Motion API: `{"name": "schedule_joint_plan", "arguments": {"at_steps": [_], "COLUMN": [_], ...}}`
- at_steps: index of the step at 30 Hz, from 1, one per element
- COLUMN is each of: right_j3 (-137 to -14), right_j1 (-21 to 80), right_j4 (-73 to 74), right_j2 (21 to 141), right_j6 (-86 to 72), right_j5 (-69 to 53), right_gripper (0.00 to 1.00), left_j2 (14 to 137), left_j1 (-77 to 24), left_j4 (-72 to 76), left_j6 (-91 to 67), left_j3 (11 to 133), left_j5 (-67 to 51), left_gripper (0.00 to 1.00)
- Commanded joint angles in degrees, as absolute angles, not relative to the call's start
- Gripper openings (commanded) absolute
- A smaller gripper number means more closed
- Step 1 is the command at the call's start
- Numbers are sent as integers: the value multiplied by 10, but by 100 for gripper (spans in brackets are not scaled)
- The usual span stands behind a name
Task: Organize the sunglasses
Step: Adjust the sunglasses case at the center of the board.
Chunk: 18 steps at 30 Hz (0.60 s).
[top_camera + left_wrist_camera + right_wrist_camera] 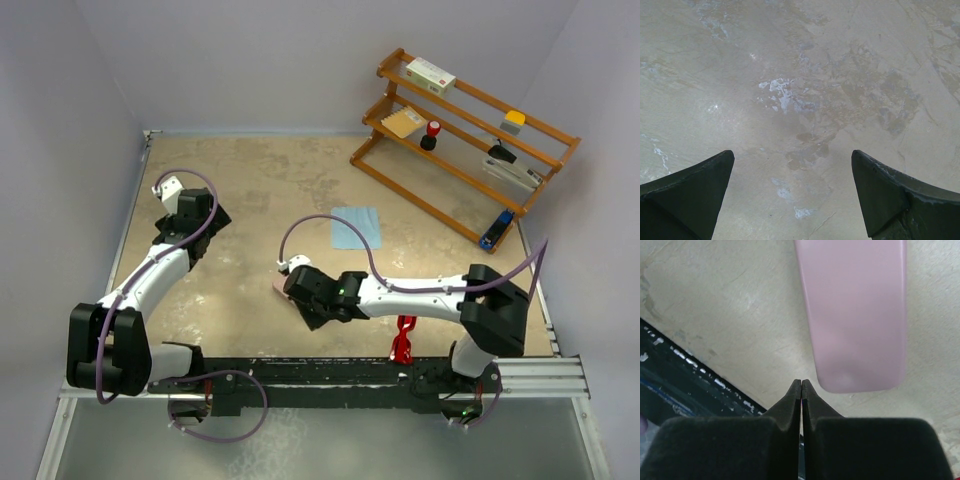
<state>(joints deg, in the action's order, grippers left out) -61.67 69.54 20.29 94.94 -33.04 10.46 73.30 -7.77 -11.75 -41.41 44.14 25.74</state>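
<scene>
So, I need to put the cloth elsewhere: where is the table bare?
Bare: the wide patch between the left arm and the cloth, and the far strip left of the rack. Crowded: the near edge, where the right arm, case and sunglasses sit.

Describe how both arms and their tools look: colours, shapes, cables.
The left arm and right arm have white links between bulky black joint housings. A mauve cable loops loosely along each. The left tool and right tool have dark matte fingers tapering to wedge tips. No markings are readable.
</scene>
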Motion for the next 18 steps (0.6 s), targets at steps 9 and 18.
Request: {"name": "schedule_joint_plan", "arguments": {"at_steps": [9,18], "right_j3": [-560,-570], "right_j1": [698,697], "right_j4": [183,192], "right_j2": [911,931], "right_j6": [-368,-381], "right_j5": [92,83], "right_gripper": [0,0], "left_j2": [734,732], "left_j1": [-76,-76], "left_j4": [-105,-108], "left_j6": [-419,-418], "left_j3": [439,440], "left_j5": [254,256], "left_gripper": [98,97]}}
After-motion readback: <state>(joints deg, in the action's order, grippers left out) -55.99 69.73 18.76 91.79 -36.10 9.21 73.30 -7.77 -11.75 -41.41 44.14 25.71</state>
